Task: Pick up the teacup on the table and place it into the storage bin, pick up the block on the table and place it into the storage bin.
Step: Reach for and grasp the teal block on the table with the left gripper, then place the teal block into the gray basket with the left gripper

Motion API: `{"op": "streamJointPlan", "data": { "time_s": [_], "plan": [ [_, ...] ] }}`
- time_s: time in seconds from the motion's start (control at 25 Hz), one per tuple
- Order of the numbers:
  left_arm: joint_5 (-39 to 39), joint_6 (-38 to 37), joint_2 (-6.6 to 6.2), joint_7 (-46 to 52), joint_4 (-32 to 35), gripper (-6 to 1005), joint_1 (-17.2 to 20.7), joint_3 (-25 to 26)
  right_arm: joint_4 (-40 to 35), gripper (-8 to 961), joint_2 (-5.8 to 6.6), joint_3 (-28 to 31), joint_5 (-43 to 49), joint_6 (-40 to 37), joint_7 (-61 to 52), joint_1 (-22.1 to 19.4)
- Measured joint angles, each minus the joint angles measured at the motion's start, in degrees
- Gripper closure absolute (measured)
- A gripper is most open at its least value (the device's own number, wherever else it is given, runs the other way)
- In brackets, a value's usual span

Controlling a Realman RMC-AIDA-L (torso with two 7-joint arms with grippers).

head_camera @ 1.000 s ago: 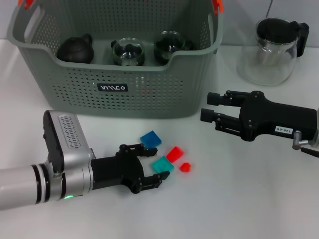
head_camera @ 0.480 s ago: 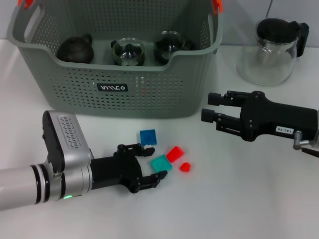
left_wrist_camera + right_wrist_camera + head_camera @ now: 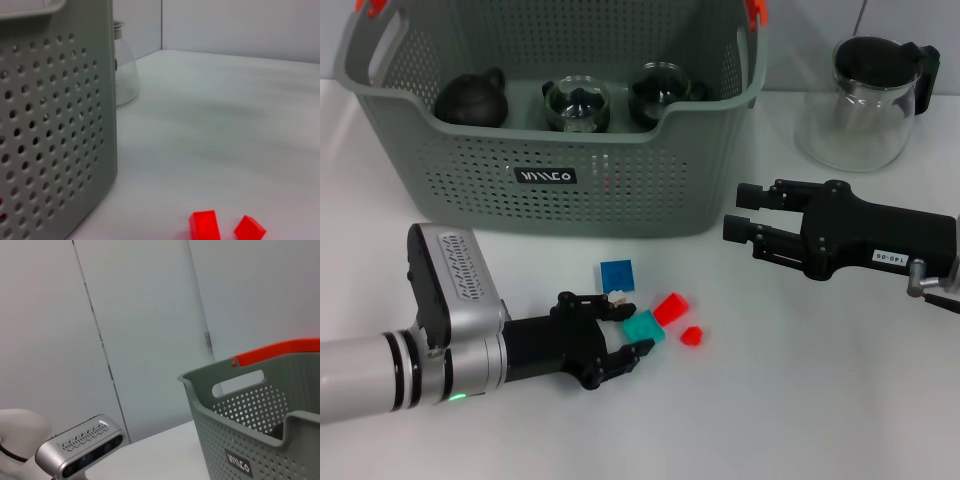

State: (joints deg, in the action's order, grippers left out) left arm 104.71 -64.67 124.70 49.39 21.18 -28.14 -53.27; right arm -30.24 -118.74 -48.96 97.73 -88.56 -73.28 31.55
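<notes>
White table (image 3: 800, 400), perforated storage bin (image 3: 470, 170)

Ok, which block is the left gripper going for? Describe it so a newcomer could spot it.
Start at the storage bin and look at the table just in front of it, where four small blocks lie. The teal block is the one nearest the left gripper, whose open jaws reach around it; its neighbours are blue or red.

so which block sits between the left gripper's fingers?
The teal block: it lies between the open left gripper's fingers; the blue block and both red blocks lie outside.
</notes>
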Motion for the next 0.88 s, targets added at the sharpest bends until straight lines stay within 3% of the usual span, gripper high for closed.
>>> {"op": "streamJointPlan", "data": {
  "time_s": [0.08, 0.28, 0.88],
  "plan": [
    [0.01, 0.04, 0.01, 0.00, 0.00, 392, -0.09, 0.00, 0.00, 435, -0.01, 0.00, 0.00, 0.02, -0.01, 0.00],
    [0.02, 0.12, 0.02, 0.00, 0.00, 588, -0.15, 0.00, 0.00, 435, 0.07, 0.00, 0.00, 0.06, -0.02, 0.03],
    [0.29, -0.26, -0.24, 1.64, 0.34, 584, -0.35, 0.00, 0.00, 436, 0.18, 0.00, 0.00, 0.06, -0.11, 0.26]
  ]
}}
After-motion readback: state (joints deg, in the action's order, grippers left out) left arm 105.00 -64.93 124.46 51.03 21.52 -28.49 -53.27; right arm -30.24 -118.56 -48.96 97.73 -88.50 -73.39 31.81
